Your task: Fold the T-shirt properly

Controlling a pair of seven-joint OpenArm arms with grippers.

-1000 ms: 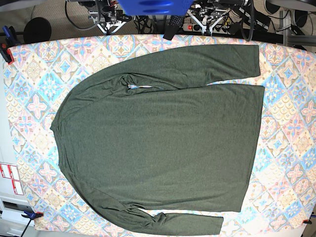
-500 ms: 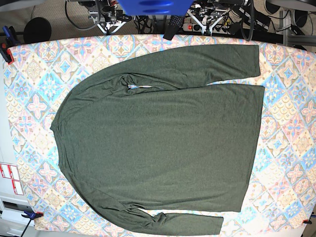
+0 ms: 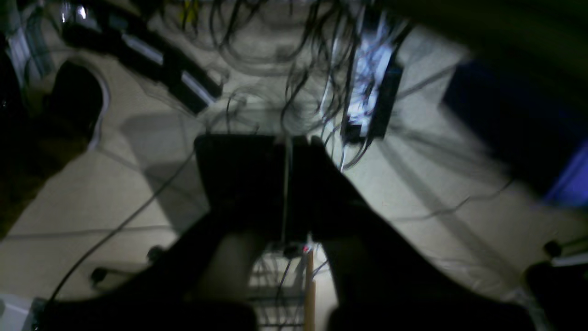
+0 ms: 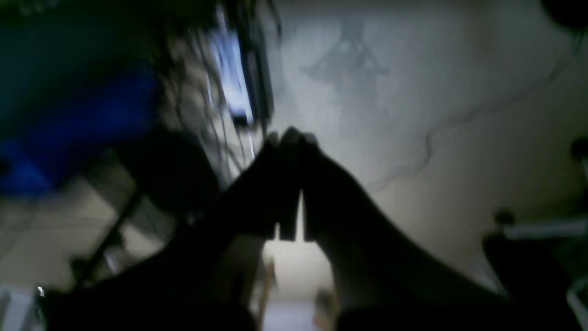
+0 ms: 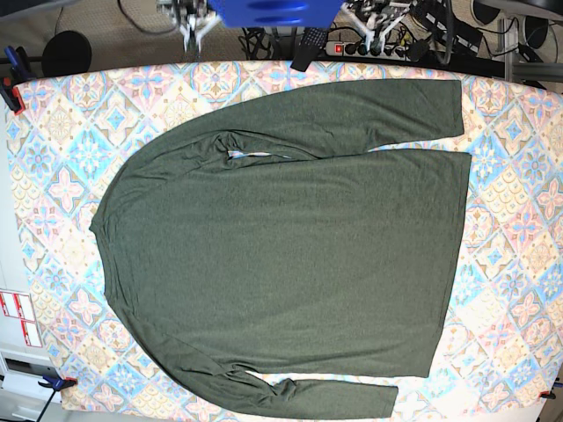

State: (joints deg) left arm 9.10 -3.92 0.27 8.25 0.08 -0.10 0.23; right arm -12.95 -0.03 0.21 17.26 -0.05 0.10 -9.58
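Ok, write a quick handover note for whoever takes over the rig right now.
Left gripper: shut, empty, over the floor off the table.
Right gripper: shut, empty, also off the table.
T-shirt: spread flat on the patterned table, one sleeve along the far edge, the other along the near edge.
Done: no fold yet.
Left: fold sleeves in, then the body.
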